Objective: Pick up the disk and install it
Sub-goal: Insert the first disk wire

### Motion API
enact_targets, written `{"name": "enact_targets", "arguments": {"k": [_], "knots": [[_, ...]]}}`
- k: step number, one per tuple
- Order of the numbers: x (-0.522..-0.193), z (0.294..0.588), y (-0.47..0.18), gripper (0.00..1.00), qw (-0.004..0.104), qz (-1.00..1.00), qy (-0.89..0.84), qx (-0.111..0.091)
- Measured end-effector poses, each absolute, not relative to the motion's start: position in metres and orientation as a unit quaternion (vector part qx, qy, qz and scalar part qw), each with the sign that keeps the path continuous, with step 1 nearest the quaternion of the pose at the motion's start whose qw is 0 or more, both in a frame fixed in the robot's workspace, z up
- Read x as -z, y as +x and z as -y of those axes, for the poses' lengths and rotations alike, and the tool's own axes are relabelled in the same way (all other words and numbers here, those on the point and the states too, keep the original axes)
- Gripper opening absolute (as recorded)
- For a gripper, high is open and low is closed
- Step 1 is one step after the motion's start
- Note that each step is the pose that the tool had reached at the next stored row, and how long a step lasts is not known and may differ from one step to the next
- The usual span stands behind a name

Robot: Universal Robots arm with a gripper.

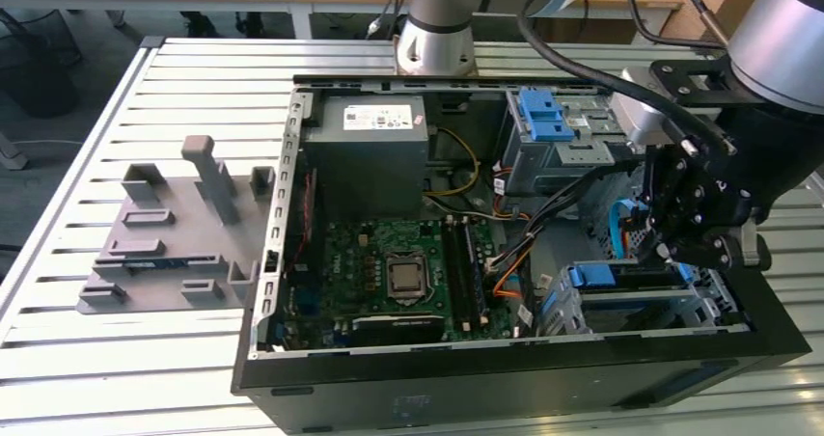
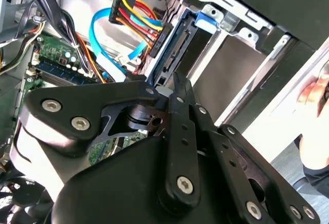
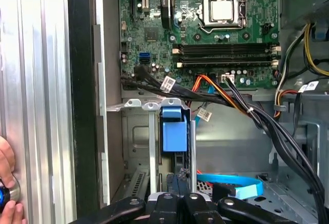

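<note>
The disk [image 1: 605, 278] sits in the drive cage at the exterior view's lower right corner of the open computer case. Its blue plastic frame [image 3: 174, 131] stands between the cage's metal rails. In the second wrist view the disk [image 2: 175, 41] has a plug with coloured wires at its end. My gripper [image 1: 678, 253] hangs straight over that bay. Its fingers [image 3: 178, 182] lie together, shut, with their tips at the disk's near end. In the second wrist view the gripper [image 2: 177, 82] meets the blue frame's edge.
The case holds a grey power supply box [image 1: 373, 132], the motherboard [image 1: 399, 272] and a second cage with blue latches [image 1: 547, 118]. Black and orange cables [image 3: 241, 106] and a blue flat cable [image 2: 100, 39] run beside the bay. A grey fixture [image 1: 168, 233] lies on the slatted table. A person's hand [image 3: 6, 193] is outside the case wall.
</note>
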State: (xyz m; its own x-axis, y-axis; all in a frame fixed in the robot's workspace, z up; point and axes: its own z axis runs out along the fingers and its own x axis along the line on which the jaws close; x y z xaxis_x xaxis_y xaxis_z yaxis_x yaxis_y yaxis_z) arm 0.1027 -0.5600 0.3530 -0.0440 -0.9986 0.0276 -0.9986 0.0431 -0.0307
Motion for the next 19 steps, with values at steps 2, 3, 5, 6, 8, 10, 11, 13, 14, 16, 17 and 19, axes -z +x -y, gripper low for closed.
{"name": "enact_targets", "arguments": {"k": [2, 3, 5, 6, 8, 10, 11, 13, 14, 16, 17, 19], "knots": [[-0.355, 0.56, 0.104, 0.11, 0.001, -0.722, -0.691, 0.021], [-0.356, 0.56, 0.105, 0.11, 0.001, -0.722, -0.691, 0.021], [-0.356, 0.559, 0.107, 0.11, 0.001, -0.723, -0.691, 0.021], [-0.356, 0.559, 0.108, 0.11, 0.001, -0.723, -0.69, 0.021], [-0.356, 0.558, 0.108, 0.11, 0.001, -0.725, -0.688, 0.021], [-0.356, 0.557, 0.109, 0.11, 0.001, -0.726, -0.687, 0.02], [-0.356, 0.556, 0.11, 0.11, 0.001, -0.726, -0.687, 0.02], [-0.356, 0.556, 0.111, 0.11, 0.001, -0.726, -0.687, 0.02], [-0.356, 0.556, 0.112, 0.11, 0.001, -0.726, -0.687, 0.02], [-0.357, 0.555, 0.113, 0.11, 0.001, -0.726, -0.687, 0.02], [-0.358, 0.555, 0.113, 0.11, 0.001, -0.726, -0.687, 0.02], [-0.358, 0.554, 0.114, 0.11, 0.001, -0.726, -0.687, 0.02]]}}
